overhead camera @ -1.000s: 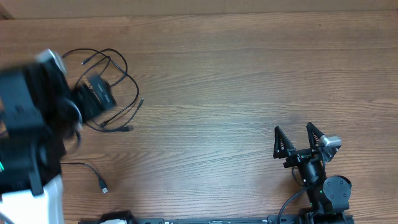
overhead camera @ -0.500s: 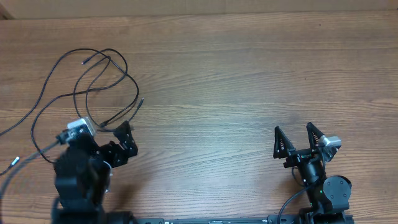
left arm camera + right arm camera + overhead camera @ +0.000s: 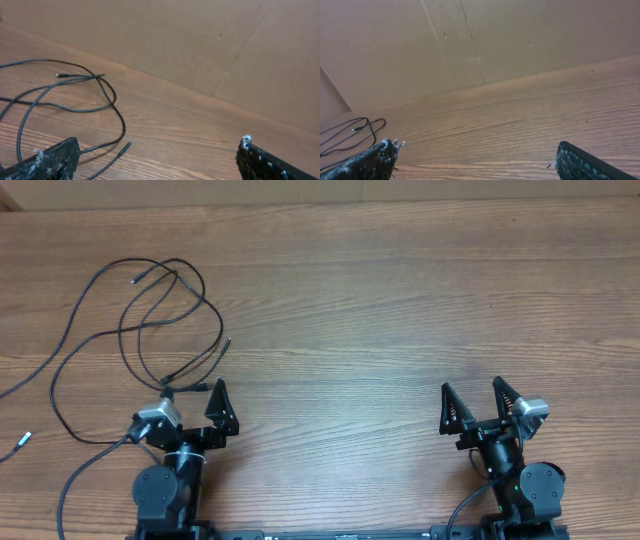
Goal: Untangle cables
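Observation:
The cables lie as loose, overlapping black strands on the left of the wooden table. One long strand runs off to the left, and a pale plug tip lies near the left edge. My left gripper is open and empty, just in front of the nearest loop. In the left wrist view the cables lie ahead of the open fingers, with one plug end near the left finger. My right gripper is open and empty at the front right, far from the cables. Its wrist view shows a cable loop far left.
A brown cardboard wall stands along the table's far edge and also shows in the right wrist view. A thicker black arm wire curves beside the left arm's base.
My left arm has swung from over the cables at the far left back to the front of the table. The cables now lie spread as long loose strands. The right arm has not moved.

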Controlling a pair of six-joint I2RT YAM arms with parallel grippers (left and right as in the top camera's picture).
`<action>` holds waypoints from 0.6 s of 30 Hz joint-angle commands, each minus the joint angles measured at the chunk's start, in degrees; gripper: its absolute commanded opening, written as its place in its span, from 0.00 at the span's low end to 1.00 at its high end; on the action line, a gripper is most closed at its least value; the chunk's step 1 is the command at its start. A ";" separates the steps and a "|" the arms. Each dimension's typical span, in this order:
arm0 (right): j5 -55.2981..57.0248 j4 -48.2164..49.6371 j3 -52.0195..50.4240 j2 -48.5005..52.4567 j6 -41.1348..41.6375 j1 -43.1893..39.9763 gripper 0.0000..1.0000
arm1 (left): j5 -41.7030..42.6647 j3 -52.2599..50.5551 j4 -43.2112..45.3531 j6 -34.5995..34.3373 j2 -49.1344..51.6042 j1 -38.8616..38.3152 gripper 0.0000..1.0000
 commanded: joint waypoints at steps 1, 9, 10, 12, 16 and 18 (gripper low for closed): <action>0.13 0.22 -0.61 -0.46 0.13 0.22 1.00 | -0.85 -3.98 1.11 0.92 -3.72 -0.48 0.99; 0.13 0.22 -0.61 -0.46 0.13 0.22 1.00 | -0.15 -6.56 1.11 0.92 -5.75 -0.55 1.00; 0.13 0.22 -0.61 -0.46 0.13 0.22 1.00 | -0.15 -6.56 1.11 0.94 -5.75 -0.55 0.99; 0.13 0.22 -0.61 -0.46 0.13 0.22 1.00 | -0.20 -6.56 1.11 0.94 -5.73 -0.39 1.00; 0.13 0.22 -0.61 -0.46 0.13 0.22 1.00 | -0.20 -6.56 1.11 0.94 -5.68 -0.39 1.00; 0.13 0.22 -0.61 -0.46 0.13 0.22 1.00 | -0.17 -6.56 1.11 0.92 -5.68 -0.39 1.00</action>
